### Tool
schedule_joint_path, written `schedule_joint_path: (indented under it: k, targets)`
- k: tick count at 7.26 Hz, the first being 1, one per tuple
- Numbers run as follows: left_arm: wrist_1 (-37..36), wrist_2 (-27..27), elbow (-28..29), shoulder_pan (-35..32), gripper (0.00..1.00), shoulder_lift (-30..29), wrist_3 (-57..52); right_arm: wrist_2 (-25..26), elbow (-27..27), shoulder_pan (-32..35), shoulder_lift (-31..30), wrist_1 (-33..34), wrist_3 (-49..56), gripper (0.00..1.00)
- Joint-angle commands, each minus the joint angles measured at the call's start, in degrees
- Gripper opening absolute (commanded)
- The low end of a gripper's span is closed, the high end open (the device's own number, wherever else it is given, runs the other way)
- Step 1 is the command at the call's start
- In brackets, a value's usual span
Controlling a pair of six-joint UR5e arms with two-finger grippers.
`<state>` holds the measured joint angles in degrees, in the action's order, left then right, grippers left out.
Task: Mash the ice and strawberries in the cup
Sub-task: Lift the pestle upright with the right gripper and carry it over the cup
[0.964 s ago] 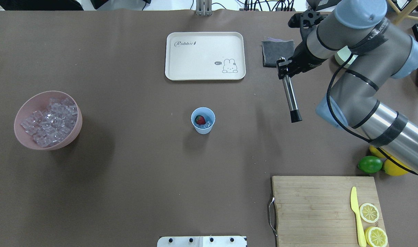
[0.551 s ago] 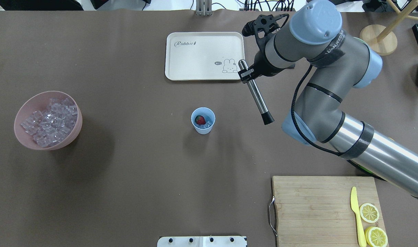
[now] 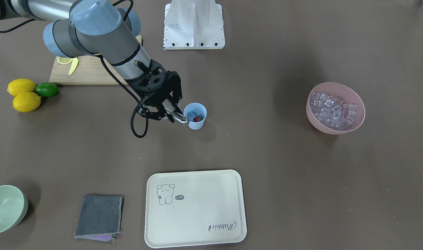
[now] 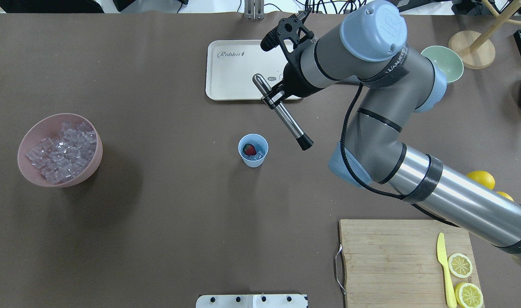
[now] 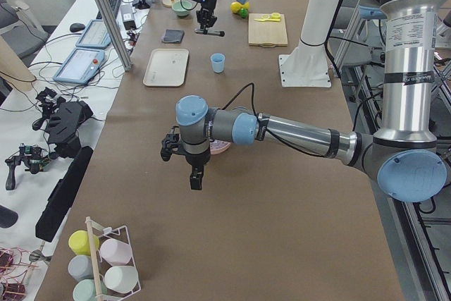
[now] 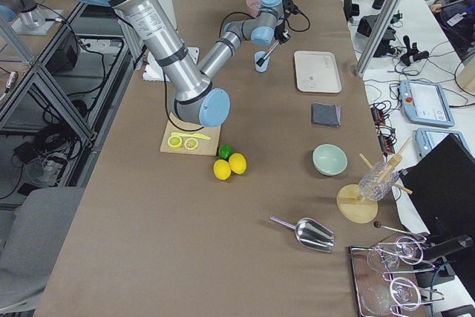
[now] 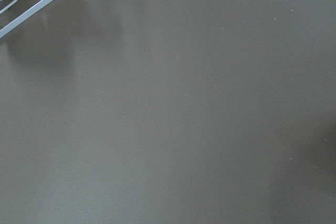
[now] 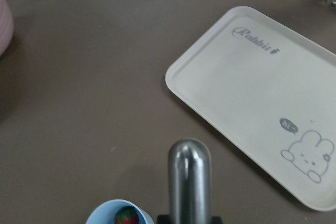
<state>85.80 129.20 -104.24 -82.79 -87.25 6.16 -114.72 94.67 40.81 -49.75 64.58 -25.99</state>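
Observation:
The light blue cup point(image 4: 253, 149) stands at mid-table with the red strawberry point(image 4: 249, 149) and a few clear ice cubes point(image 4: 257, 156) inside. My right gripper point(image 4: 272, 99) is shut on a steel muddler point(image 4: 288, 120) with a black tip, held tilted. The tip hangs just right of the cup and above it. In the front-facing view the muddler point(image 3: 178, 118) ends at the cup's rim point(image 3: 195, 116). The right wrist view shows the muddler point(image 8: 189, 182) and the cup point(image 8: 118, 214) below it. My left gripper point(image 5: 194, 174) shows only in the exterior left view, far from the cup; I cannot tell its state.
A pink bowl point(image 4: 29, 171) full of ice stands at the far left. A cream tray point(image 4: 234, 81) lies behind the cup. A cutting board point(image 4: 392, 256) holds lemon slices and a yellow knife. A pale green bowl point(image 4: 446, 63), a grey cloth point(image 3: 99, 215), lemons and a lime point(image 3: 47, 89) are on the right side.
My right arm has swung left with the muddler, from the table's right side to beside the cup. The cup and its contents have not moved.

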Motion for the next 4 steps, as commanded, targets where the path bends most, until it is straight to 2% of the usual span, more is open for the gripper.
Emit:
schedule_joint_path:
  k: [1, 3, 4]
  targets:
    - [0.25, 0.00, 0.00, -0.09, 0.99, 0.07, 0.00, 2.40, -0.36, -1.87, 1.76, -3.05, 0.24, 0.00]
    - [0.34, 0.00, 0.00, -0.09, 0.98, 0.07, 0.00, 7.90, -0.88, -4.59, 1.76, -9.09, -0.64, 0.00]
    - [0.34, 0.00, 0.00, -0.09, 0.98, 0.07, 0.00, 8.19, -1.76, -4.94, 2.02, -13.30, -0.20, 0.00]
